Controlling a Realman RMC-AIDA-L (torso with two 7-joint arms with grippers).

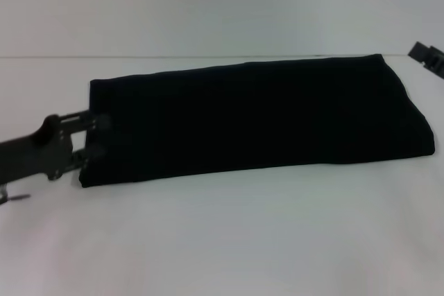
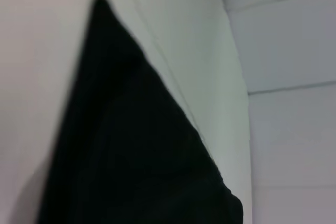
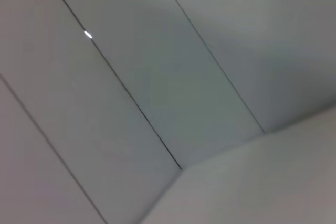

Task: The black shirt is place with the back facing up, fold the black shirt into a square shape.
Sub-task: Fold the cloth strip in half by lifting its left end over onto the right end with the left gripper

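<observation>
Shirt folded into a long strip on the table.
Head view: the shirt (image 1: 257, 119) lies across the white table (image 1: 222, 240); the left gripper (image 1: 94, 140), fingers parted, sits at its left end; the right gripper (image 1: 428, 58), far right, state unclear. Left wrist: shirt (image 2: 131, 150), table and wall panels. Right wrist: wall panels.

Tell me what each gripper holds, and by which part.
The left gripper is at the left short end of the folded black shirt; an actual grip cannot be told. The right gripper holds nothing.

White table (image 1: 222, 240), the black shirt (image 1: 257, 119) folded into a long band flat on it.
</observation>
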